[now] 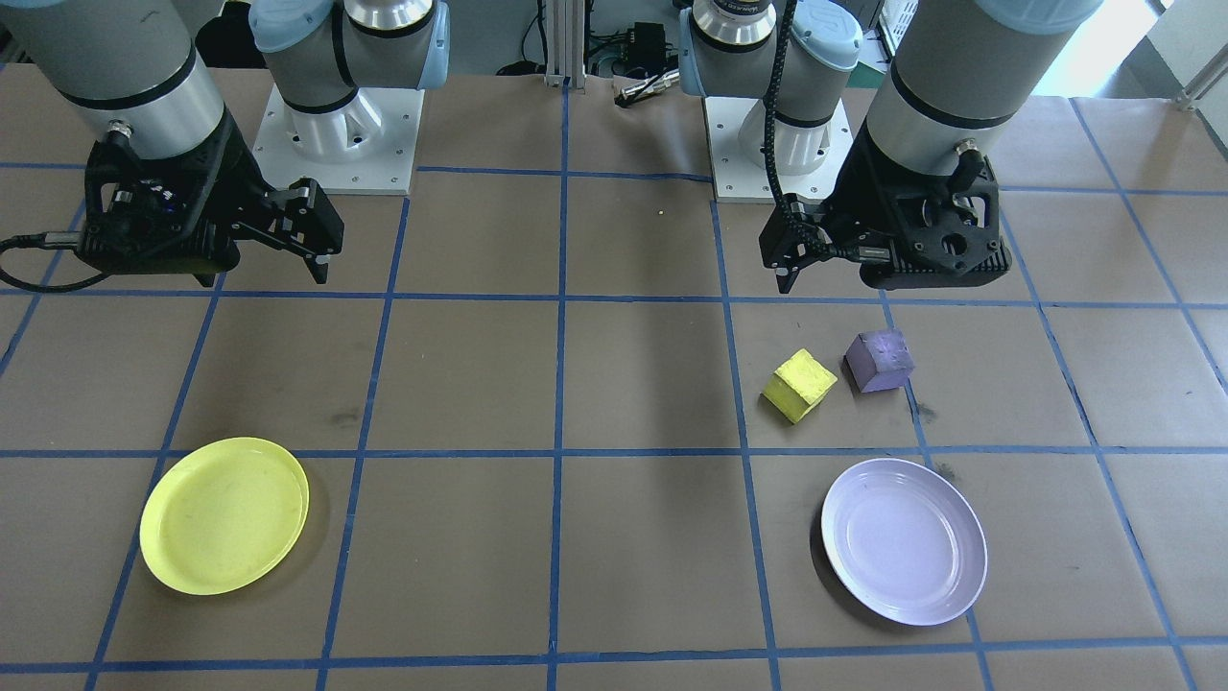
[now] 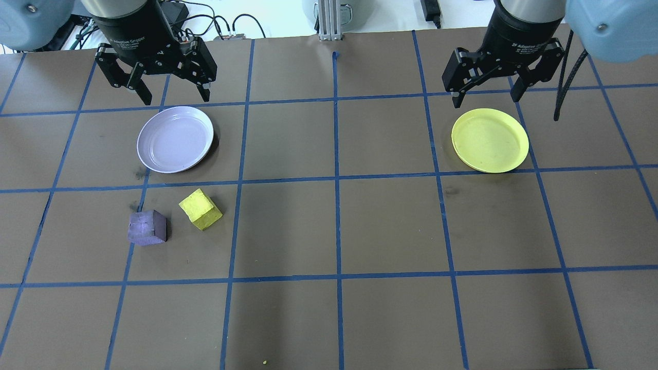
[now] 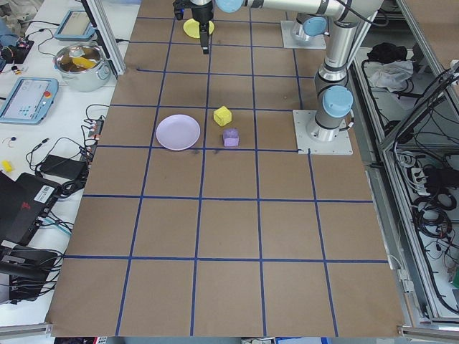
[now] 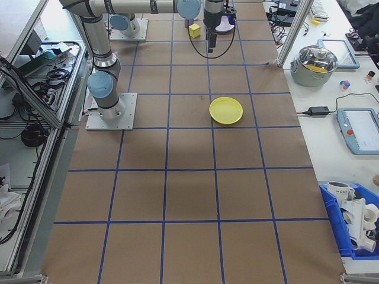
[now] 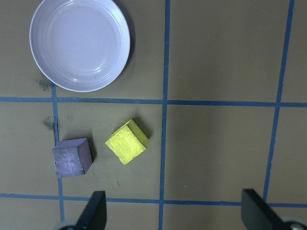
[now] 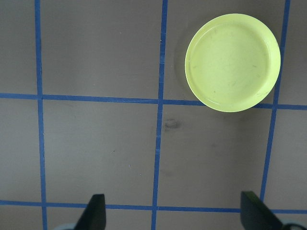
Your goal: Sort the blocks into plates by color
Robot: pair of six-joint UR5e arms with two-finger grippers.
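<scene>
**Nothing sorted yet, both blocks sitting on the tabletop**

Front view: yellow block (image 1: pixel 799 385) and purple block (image 1: pixel 879 360) sit just beside each other on the brown tabletop (image 1: pixel 614 384), near the lavender plate (image 1: pixel 904 540). The yellow plate (image 1: pixel 224 514) is well apart on the other side. Both plates have nothing in them, so I'd say the whole job is still left.

Overhead view: left hand (image 2: pixel 156 92) hangs above the far edge of the lavender plate, fingers spread, holding nothing. Right hand (image 2: pixel 486 88) is the same over by the yellow plate, released and holding nothing.

Left side view: a metal pot (image 3: pixel 80 64) and a tablet (image 3: pixel 27 99) sit off the tabletop on a side bench, out of the way.

Left wrist view: looking straight down on both blocks and the lavender plate. The blocks are close but apart, so grabbing one might nudge the other.

Right wrist view: just the yellow plate. The yellow block has to cross the tabletop, and nothing blocks that path as far as I can see.
</scene>
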